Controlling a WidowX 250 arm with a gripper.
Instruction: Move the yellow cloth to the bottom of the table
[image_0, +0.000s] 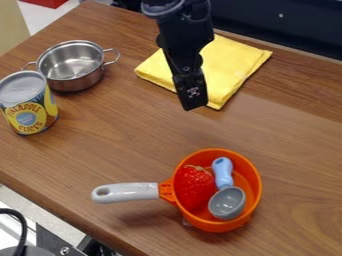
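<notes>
Yellow cloth (234, 60): one, near the far edge, partly hidden behind me
My pincer (193, 101): one; open or closed, I can't tell
Pot (83, 81): one
Can (25, 117): one, cut off left
Orange pan (217, 226): one, holding one strawberry (193, 187), one scoop (227, 202)

A robot arm (182, 31) shows an all-black body, its rounded joint housing (163, 7) at the upper end edged with a curved rim that catches a grey sheen. A dark loop (199, 14), cable or bracket, curves beside the housing. Below, the dark casing has angular, stepped edges, with a rounded bulge on one side, and narrows toward the black gripper (194, 106). The gripper's slim, blunt-ended lower section bears a small pale-and-dark marking (193, 92), with a small round screw-like detail (187, 69) above.
</notes>
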